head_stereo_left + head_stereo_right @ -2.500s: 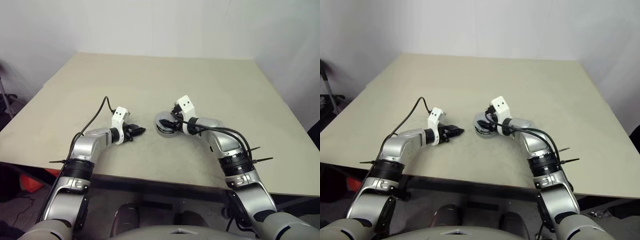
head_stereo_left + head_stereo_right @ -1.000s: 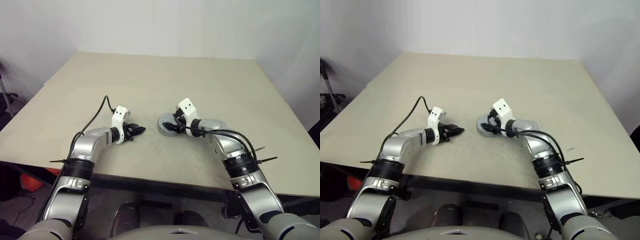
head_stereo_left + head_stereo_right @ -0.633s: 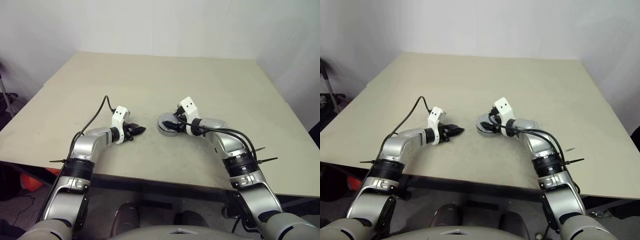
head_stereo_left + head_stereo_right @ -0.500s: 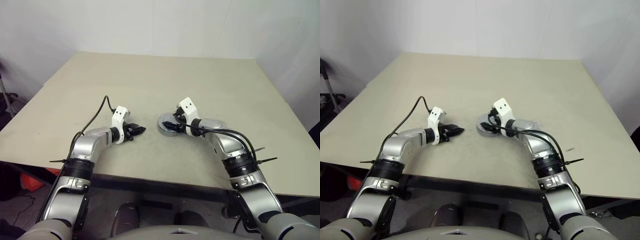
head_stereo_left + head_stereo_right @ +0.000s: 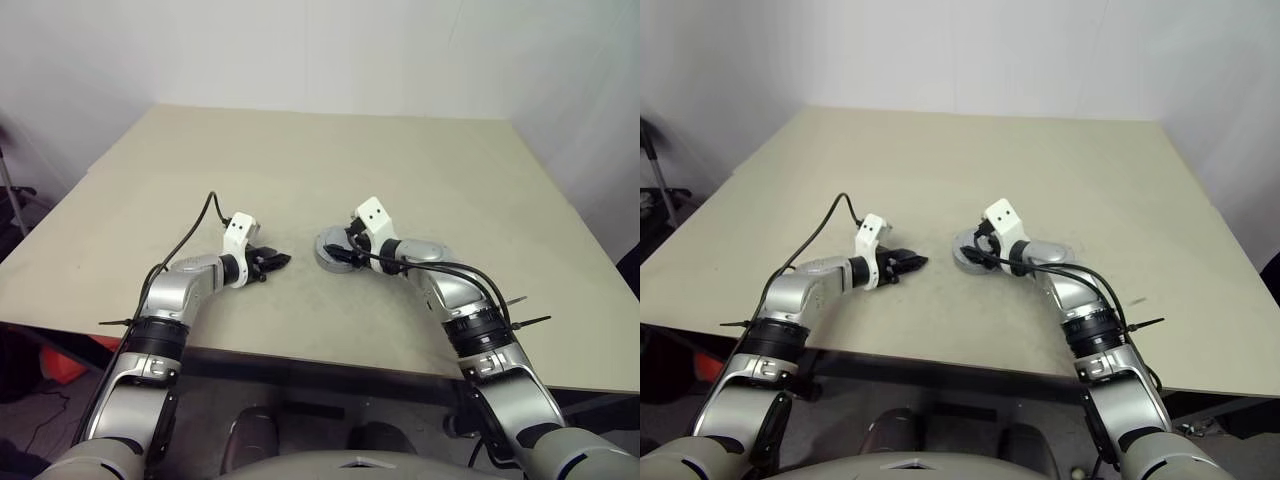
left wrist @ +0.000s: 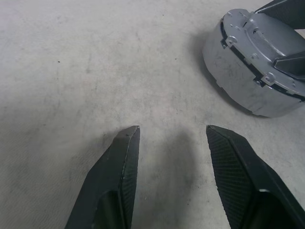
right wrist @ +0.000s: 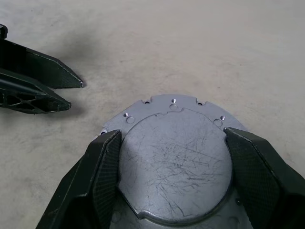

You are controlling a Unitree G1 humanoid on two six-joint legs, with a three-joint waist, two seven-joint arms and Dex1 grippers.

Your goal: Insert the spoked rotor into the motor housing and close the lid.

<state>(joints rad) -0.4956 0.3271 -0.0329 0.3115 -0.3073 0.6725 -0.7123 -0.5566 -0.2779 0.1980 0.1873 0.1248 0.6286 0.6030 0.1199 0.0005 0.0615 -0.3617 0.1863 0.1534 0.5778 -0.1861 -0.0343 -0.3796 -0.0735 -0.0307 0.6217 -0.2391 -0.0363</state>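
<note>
From the head camera, one motor housing [image 5: 335, 254] with its grey lid on sat near the middle of the beige table [image 5: 300, 160]. The right gripper [image 5: 343, 255] reached over it from about four o'clock. The left gripper [image 5: 277, 261] hovered at the housing's nine o'clock, apart from it. Compared with 2.5 seconds earlier, the right forearm had barely moved; the left arm had not shifted.

In the left wrist view, the two black fingers [image 6: 119, 167] stood parted over bare table, gripping nothing, the housing [image 6: 248, 71] ahead of them.

In the right wrist view, the two fingers [image 7: 102, 167] were spread wide, flanking the scratched round lid [image 7: 174, 160]; they seemed to touch its rim, though contact was hard to confirm. The left gripper [image 7: 71, 95] showed beyond.
</note>
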